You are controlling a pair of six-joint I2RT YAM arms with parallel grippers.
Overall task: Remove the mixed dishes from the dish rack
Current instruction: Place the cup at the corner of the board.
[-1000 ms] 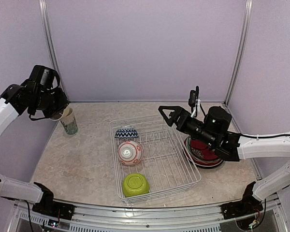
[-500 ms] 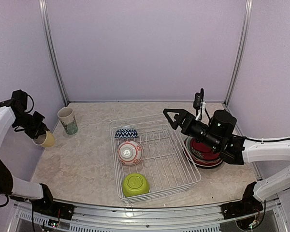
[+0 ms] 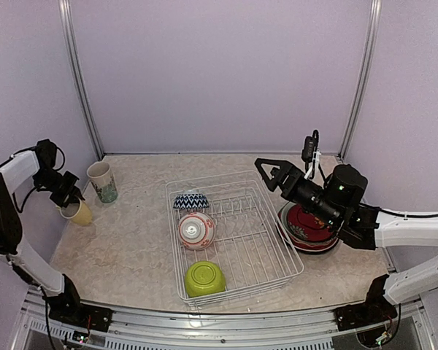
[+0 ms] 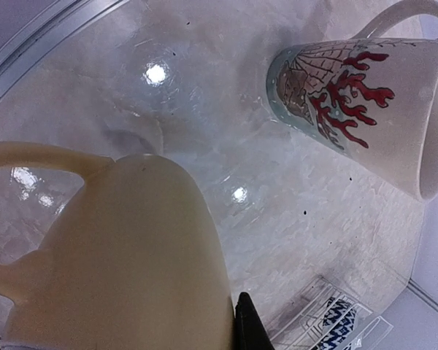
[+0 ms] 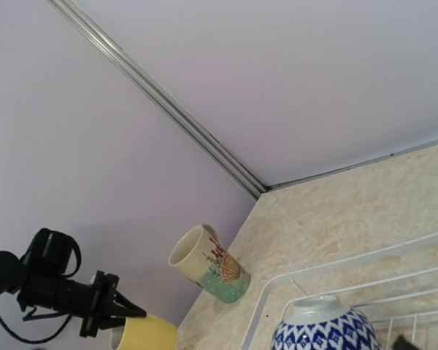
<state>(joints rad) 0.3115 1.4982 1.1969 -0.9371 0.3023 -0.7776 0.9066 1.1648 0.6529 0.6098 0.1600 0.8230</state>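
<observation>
Past halfway, judging by the layout. Already out: plates (image 3: pixel 306 232) stacked on the tabletop (image 3: pixel 128 244) right of the dish rack (image 3: pixel 257 240), mug (image 3: pixel 102 181) upright at far left. Yellow cup (image 3: pixel 78 212) clamped in the left hand (image 3: pixel 66 195) just beside that mug (touching down or not, cannot tell). Right hand (image 3: pixel 267 172) hovering, fingers apart, above the rack's far right corner. Left to unload: blue zigzag bowl (image 3: pixel 190 200), red-white bowl (image 3: pixel 196 230), lime green bowl (image 3: pixel 205 278).

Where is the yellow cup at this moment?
In the top view it is at the far left: the yellow cup is in the left gripper, outside the dish rack, just near-left of the upright cream-teal mug.
</observation>
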